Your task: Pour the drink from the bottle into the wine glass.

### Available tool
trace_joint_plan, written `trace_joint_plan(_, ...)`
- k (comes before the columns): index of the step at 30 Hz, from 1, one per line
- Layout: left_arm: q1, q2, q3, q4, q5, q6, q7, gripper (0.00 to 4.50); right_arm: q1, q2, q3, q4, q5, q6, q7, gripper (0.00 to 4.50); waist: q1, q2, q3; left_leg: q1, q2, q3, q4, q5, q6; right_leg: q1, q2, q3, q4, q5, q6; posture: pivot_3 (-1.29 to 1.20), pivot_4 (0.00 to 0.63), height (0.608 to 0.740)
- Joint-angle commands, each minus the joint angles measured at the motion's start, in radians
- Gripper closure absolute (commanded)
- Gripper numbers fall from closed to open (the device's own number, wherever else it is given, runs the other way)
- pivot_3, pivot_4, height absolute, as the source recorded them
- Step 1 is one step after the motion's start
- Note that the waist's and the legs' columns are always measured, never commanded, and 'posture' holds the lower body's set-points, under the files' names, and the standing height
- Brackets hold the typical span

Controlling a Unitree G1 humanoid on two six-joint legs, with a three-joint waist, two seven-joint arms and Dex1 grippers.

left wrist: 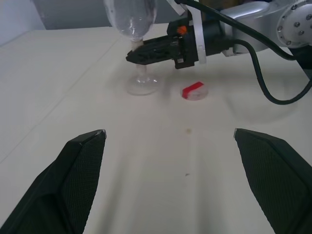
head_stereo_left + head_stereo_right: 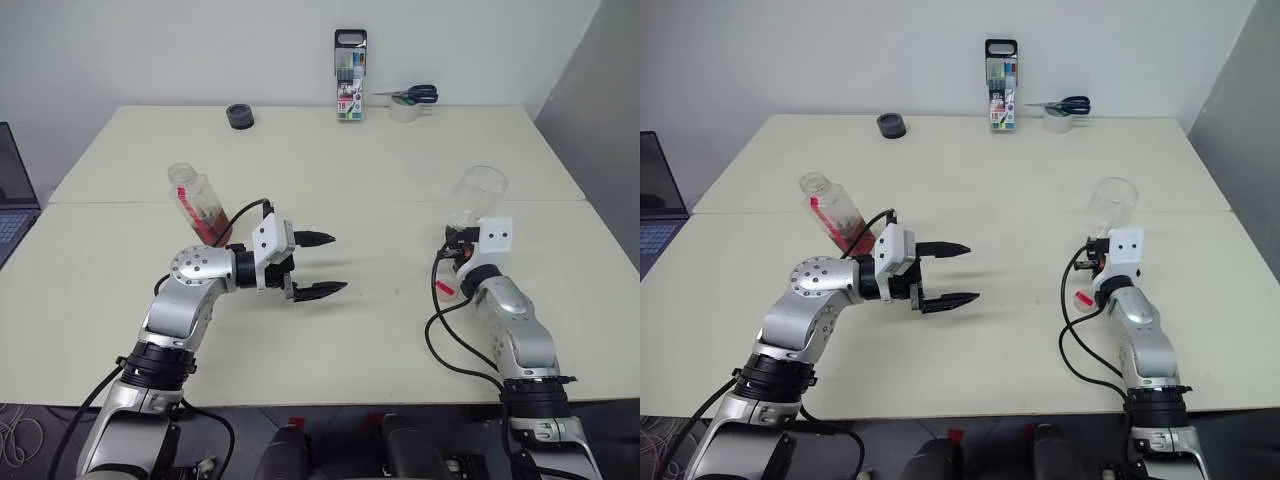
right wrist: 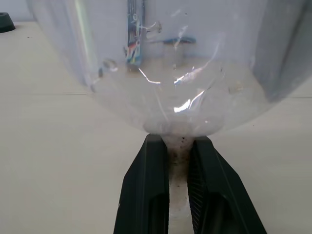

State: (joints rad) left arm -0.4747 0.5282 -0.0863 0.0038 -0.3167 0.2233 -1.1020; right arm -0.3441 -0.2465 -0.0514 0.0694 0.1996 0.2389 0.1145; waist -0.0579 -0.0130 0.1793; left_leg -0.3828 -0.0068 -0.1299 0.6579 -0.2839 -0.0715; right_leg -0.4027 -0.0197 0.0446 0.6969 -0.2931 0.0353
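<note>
The clear bottle [image 2: 195,203] stands uncapped behind my left forearm, which hides its base. It leans left in the head views. The reddish drink [image 2: 213,226] fills its lower part. Its pink-red cap [image 1: 194,91] lies on the table beside the glass's foot. My left gripper [image 2: 335,263] is open and holds nothing; it points right, in front of the bottle and apart from it. The empty wine glass [image 2: 478,194] stands at the right with its foot on the table. My right gripper [image 3: 178,141] is shut on its stem just under the bowl.
Along the table's far edge stand a marker case [image 2: 350,76], a tape roll [image 2: 404,110] with scissors [image 2: 418,95] on it, and a black round object [image 2: 240,116]. A laptop [image 2: 12,205] sits off the left side. Bare tabletop lies between my two grippers.
</note>
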Motion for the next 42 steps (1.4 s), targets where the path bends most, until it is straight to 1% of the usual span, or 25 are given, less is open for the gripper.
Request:
trace_joint_plan(1,0.032,0.014,0.103,-0.070,-0.032,0.061,0.115,0.00,-0.006,0.005,0.055,0.042,-0.039,-0.056,0.072,4.29,-0.005,0.000,0.000,0.000,0.000,0.000,0.000,0.000,0.000,0.000,0.000,0.000,0.000,0.000,0.000,0.00,0.150,0.740)
trace_joint_plan(4,0.119,0.026,0.211,-0.135,-0.040,0.140,0.248,0.00,-0.089,0.053,0.104,0.019,-0.017,-0.088,0.159,4.29,-0.028,0.000,0.001,0.001,0.002,0.001,-0.001,0.000,0.000,-0.001,0.001,0.001,0.000,0.000,0.000,0.00,0.150,0.740)
trace_joint_plan(7,0.183,0.034,0.249,-0.209,-0.057,0.190,0.298,0.00,-0.145,0.099,0.153,0.054,-0.022,-0.114,0.231,4.29,-0.032,0.001,0.001,0.002,0.003,0.001,-0.005,0.000,0.000,-0.003,0.001,0.001,0.001,0.000,-0.001,0.00,0.150,0.740)
trace_joint_plan(9,0.239,0.047,0.273,-0.270,-0.070,0.222,0.320,0.00,-0.200,0.141,0.203,0.119,-0.041,-0.139,0.283,4.29,-0.028,0.001,0.001,0.002,0.003,0.000,-0.008,0.000,-0.001,-0.003,0.001,0.000,0.000,0.000,-0.001,0.00,0.150,0.740)
trace_joint_plan(12,0.281,0.060,0.291,-0.317,-0.087,0.252,0.336,0.00,-0.249,0.179,0.221,0.191,-0.046,-0.167,0.319,4.29,-0.021,0.000,0.001,0.002,0.001,0.000,-0.009,0.001,-0.001,-0.003,-0.001,0.000,-0.001,0.000,-0.001,0.00,0.150,0.740)
trace_joint_plan(15,0.368,0.098,0.350,-0.381,-0.114,0.277,0.337,0.00,-0.353,0.232,0.256,0.379,-0.081,-0.238,0.368,4.29,-0.017,0.000,0.002,0.001,0.000,0.000,-0.009,0.001,-0.001,-0.002,-0.002,0.000,-0.003,0.000,-0.001,0.00,0.150,0.740)
trace_joint_plan(21,0.447,0.129,0.404,-0.430,-0.152,0.301,0.342,0.00,-0.424,0.264,0.247,0.571,-0.109,-0.353,0.418,4.29,-0.007,0.000,0.002,0.002,0.000,0.000,-0.011,0.002,-0.004,-0.002,-0.002,-0.001,-0.005,0.000,-0.001,0.00,0.150,0.740)
trace_joint_plan(25,0.475,0.144,0.421,-0.466,-0.183,0.324,0.345,0.00,-0.439,0.268,0.236,0.631,-0.118,-0.382,0.418,4.29,-0.008,0.000,0.002,0.002,0.001,0.001,-0.011,0.002,-0.004,-0.002,-0.002,-0.001,-0.005,0.000,-0.001,0.00,0.150,0.740)
trace_joint_plan(29,0.471,0.157,0.423,-0.480,-0.195,0.333,0.357,0.00,-0.444,0.271,0.222,0.656,-0.115,-0.391,0.417,4.29,-0.008,0.000,0.002,0.002,0.001,0.000,-0.011,0.002,-0.004,-0.002,-0.001,-0.001,-0.004,0.000,-0.001,0.00,0.150,0.740)
trace_joint_plan(31,0.461,0.161,0.420,-0.478,-0.198,0.335,0.362,0.00,-0.444,0.273,0.215,0.657,-0.112,-0.395,0.415,3.57,-0.008,0.000,0.002,0.003,0.001,0.000,-0.011,0.002,-0.004,-0.002,-0.001,0.000,-0.003,0.000,-0.001,0.00,0.150,0.740)
trace_joint_plan(32,0.455,0.163,0.417,-0.475,-0.198,0.334,0.363,0.00,-0.445,0.274,0.211,0.655,-0.111,-0.396,0.413,3.35,-0.008,0.000,0.002,0.003,0.001,0.000,-0.011,0.002,-0.004,-0.002,-0.001,-0.001,-0.003,0.000,-0.001,0.00,0.150,0.740)
trace_joint_plan(33,0.447,0.164,0.413,-0.472,-0.197,0.332,0.363,0.00,-0.445,0.275,0.208,0.652,-0.109,-0.395,0.414,2.96,-0.008,0.000,0.002,0.003,0.001,0.000,-0.011,0.002,-0.004,-0.002,-0.001,-0.001,-0.003,0.000,-0.001,0.00,0.150,0.740)
trace_joint_plan(34,0.438,0.165,0.408,-0.465,-0.195,0.328,0.362,0.00,-0.445,0.276,0.207,0.647,-0.109,-0.394,0.415,2.72,-0.008,0.000,0.002,0.003,0.001,0.000,-0.011,0.002,-0.004,-0.002,-0.001,-0.001,-0.003,0.000,-0.001,0.00,0.150,0.740)
trace_joint_plan(35,0.430,0.165,0.404,-0.460,-0.194,0.325,0.362,0.00,-0.444,0.276,0.207,0.642,-0.109,-0.392,0.416,2.25,-0.008,0.000,0.002,0.003,0.001,0.000,-0.011,0.002,-0.004,-0.002,-0.001,-0.001,-0.003,0.000,-0.001,0.00,0.150,0.740)
trace_joint_plan(37,0.418,0.164,0.396,-0.450,-0.193,0.320,0.359,0.00,-0.442,0.277,0.208,0.634,-0.110,-0.390,0.418,1.63,-0.008,0.000,0.002,0.003,0.001,0.000,-0.011,0.002,-0.004,-0.002,-0.001,-0.001,-0.003,0.000,-0.001,0.00,0.150,0.740)
trace_joint_plan(41,0.404,0.158,0.381,-0.440,-0.188,0.309,0.352,0.00,-0.439,0.278,0.210,0.623,-0.109,-0.386,0.425,0.10,-0.008,0.000,0.002,0.003,0.001,0.001,-0.011,0.002,-0.004,-0.002,-0.001,0.000,-0.003,0.000,-0.001,0.00,0.150,0.740)
trace_joint_plan(42,0.401,0.156,0.378,-0.438,-0.187,0.305,0.353,0.00,-0.437,0.276,0.211,0.617,-0.108,-0.383,0.429,0.01,-0.008,0.000,0.002,0.003,0.001,0.000,-0.011,0.002,-0.004,-0.003,-0.001,0.000,-0.003,0.000,-0.001,0.00,0.150,0.740)
